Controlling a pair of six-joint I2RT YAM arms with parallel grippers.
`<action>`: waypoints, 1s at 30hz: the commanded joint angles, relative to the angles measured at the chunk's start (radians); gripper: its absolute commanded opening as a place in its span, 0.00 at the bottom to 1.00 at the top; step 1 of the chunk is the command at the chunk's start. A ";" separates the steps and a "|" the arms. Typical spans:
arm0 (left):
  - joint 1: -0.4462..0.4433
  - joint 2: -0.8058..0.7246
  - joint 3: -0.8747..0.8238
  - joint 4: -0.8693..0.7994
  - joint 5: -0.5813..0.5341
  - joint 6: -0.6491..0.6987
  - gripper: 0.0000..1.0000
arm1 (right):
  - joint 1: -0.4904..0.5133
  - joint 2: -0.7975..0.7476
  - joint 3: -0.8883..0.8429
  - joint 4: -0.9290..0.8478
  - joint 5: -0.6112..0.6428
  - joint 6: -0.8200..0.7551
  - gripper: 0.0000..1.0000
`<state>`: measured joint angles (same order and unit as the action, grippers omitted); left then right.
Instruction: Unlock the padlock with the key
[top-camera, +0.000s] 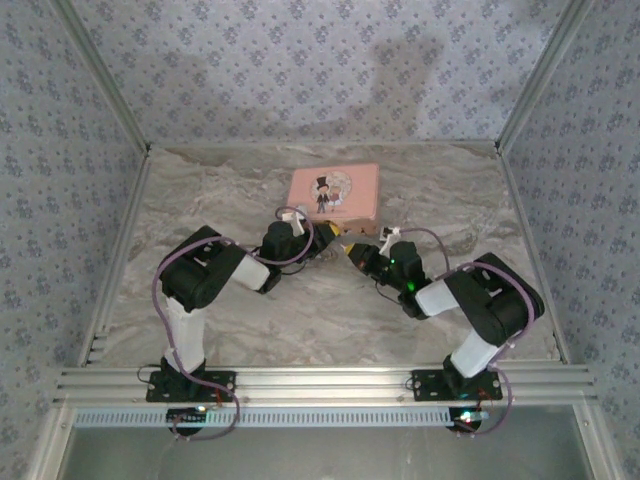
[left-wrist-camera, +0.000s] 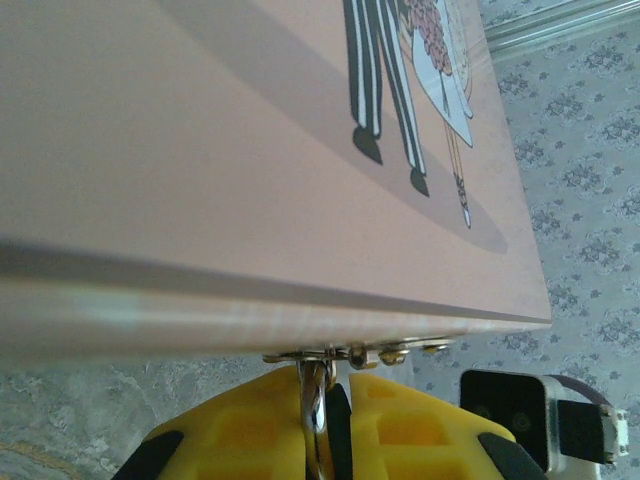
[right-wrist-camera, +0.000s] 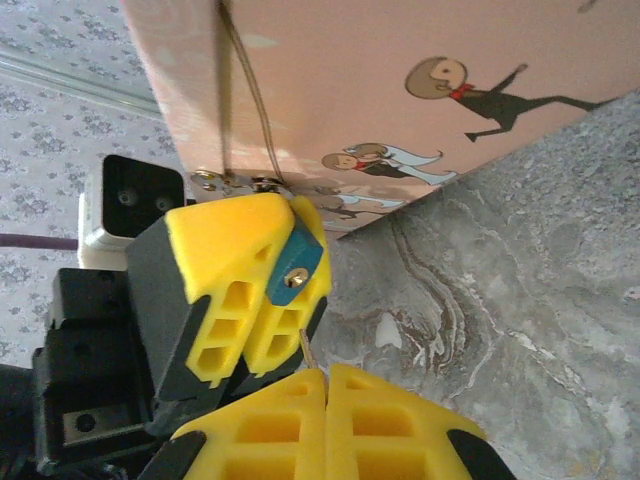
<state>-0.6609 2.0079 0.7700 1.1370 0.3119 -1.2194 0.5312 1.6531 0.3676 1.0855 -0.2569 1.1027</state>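
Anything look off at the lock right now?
Nothing stands out. The left gripper clamps the padlock at the pink tin's edge; the key pokes from the shut right gripper, close to it.

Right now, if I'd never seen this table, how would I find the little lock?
Find the pink rectangular tin with a cartoon couple at the back of the marble table. At the small metal clasp on its near edge, the left gripper pinches the tiny dark blue-teal blocky padlock. It is the only blue thing among yellow fingers, with a brass dot on its face.
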 joint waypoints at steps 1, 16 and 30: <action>-0.010 -0.006 -0.001 -0.036 0.010 -0.095 0.04 | 0.008 0.026 0.024 0.071 0.025 0.025 0.00; -0.015 0.010 -0.005 0.003 -0.005 -0.121 0.04 | 0.021 0.039 0.023 0.112 0.041 0.030 0.00; -0.025 0.024 -0.006 0.020 -0.005 -0.132 0.04 | 0.014 0.040 0.034 0.100 0.063 0.031 0.00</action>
<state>-0.6701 2.0083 0.7700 1.1629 0.2821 -1.2701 0.5438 1.6783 0.3847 1.1641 -0.2195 1.1229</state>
